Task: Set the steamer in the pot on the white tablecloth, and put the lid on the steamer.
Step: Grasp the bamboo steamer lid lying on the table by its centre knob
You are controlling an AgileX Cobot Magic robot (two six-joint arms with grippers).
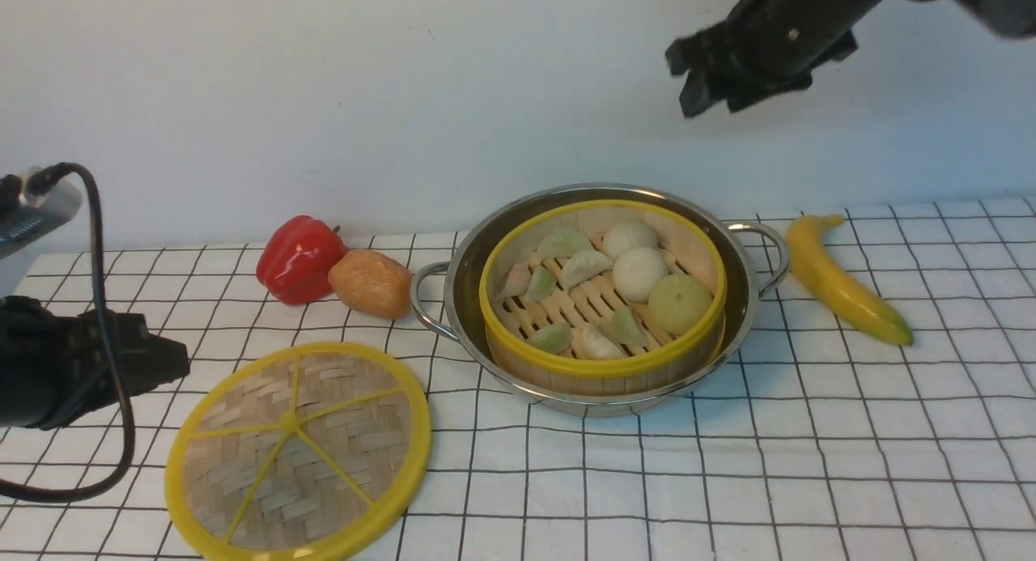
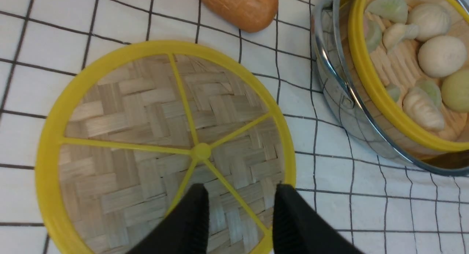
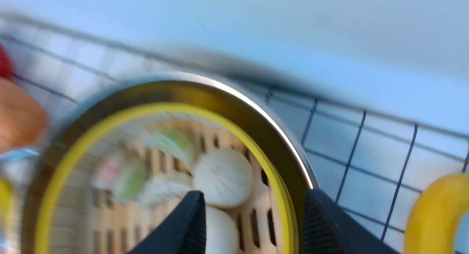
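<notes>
The steamer point(image 1: 599, 365), a bamboo basket with yellow rims and dumplings and buns inside, sits in the shiny pot point(image 1: 465, 278) on the white tablecloth point(image 1: 809, 464). The lid point(image 1: 299, 452), a flat woven disc with yellow spokes, lies on the cloth to the pot's front left. My left gripper point(image 1: 176, 367) hovers at the lid's left side; in the left wrist view it point(image 2: 240, 195) stands open over the lid point(image 2: 165, 136) near its rim, holding nothing. My right gripper point(image 1: 704, 83) hangs high above the pot's right side; it point(image 3: 253, 202) is open and empty above the steamer point(image 3: 282, 195).
A red pepper point(image 1: 299, 257) and a brown bread roll point(image 1: 372, 282) lie just left of the pot's handle. A banana point(image 1: 842, 282) lies right of the pot. A white wall closes the back. A black cable loops by the left arm.
</notes>
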